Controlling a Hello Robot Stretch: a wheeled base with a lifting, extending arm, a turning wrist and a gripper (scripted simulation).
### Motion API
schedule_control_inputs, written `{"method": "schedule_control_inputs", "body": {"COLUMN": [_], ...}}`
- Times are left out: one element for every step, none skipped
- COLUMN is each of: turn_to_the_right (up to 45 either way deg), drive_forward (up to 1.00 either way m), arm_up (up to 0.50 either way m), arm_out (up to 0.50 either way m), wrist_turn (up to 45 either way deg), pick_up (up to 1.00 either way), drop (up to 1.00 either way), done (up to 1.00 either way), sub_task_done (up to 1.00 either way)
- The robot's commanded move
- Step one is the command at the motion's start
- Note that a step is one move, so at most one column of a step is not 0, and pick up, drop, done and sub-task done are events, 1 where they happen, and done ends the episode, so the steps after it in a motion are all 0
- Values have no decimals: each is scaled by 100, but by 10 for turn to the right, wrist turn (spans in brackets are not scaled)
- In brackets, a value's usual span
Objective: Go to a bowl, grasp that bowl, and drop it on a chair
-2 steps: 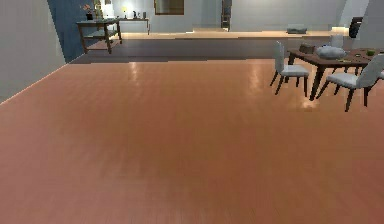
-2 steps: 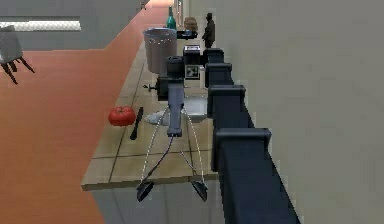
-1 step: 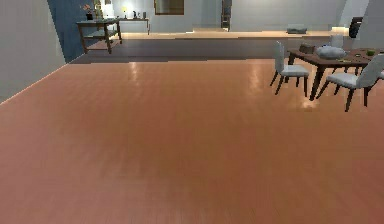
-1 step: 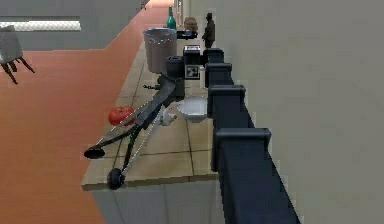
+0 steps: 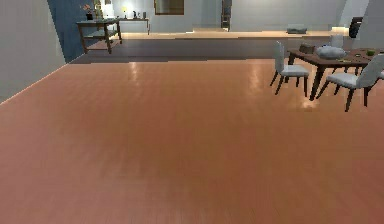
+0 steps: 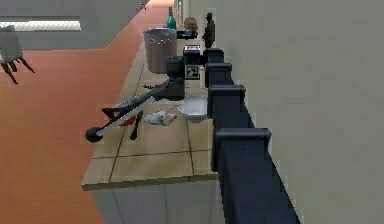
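Note:
A white bowl (image 6: 193, 107) sits on the tiled counter (image 6: 150, 165) in the arm side view, just left of the dark arm bar. The gripper (image 6: 112, 122) reaches from its dark body down and left over the counter, its thin fingers ending near the counter's left edge. Small things lie on the counter behind it, so I cannot tell whether it holds anything. White chairs (image 5: 291, 68) stand around a dark dining table (image 5: 318, 62) at the forward view's right, and a grey-blue bowl-like thing (image 5: 330, 50) rests on it. Another white chair (image 6: 10, 50) shows at the arm side view's upper left.
On the counter lie a crumpled white thing (image 6: 160, 118) and a dark stick (image 6: 130, 126). Farther along stand a grey bin (image 6: 158, 48), a green bottle (image 6: 171, 20) and a dark statue (image 6: 209, 28). Wide wooden floor (image 5: 170, 140) lies ahead, with a side table (image 5: 100, 34) at the far left.

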Motion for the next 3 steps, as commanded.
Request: {"method": "schedule_control_inputs", "body": {"turn_to_the_right": [0, 0, 0], "drive_forward": [0, 0, 0], "arm_up": [0, 0, 0], "arm_out": [0, 0, 0], "wrist_turn": [450, 450, 30], "pick_up": [0, 0, 0], "drop": [0, 0, 0], "done": [0, 0, 0], "sub_task_done": [0, 0, 0]}}
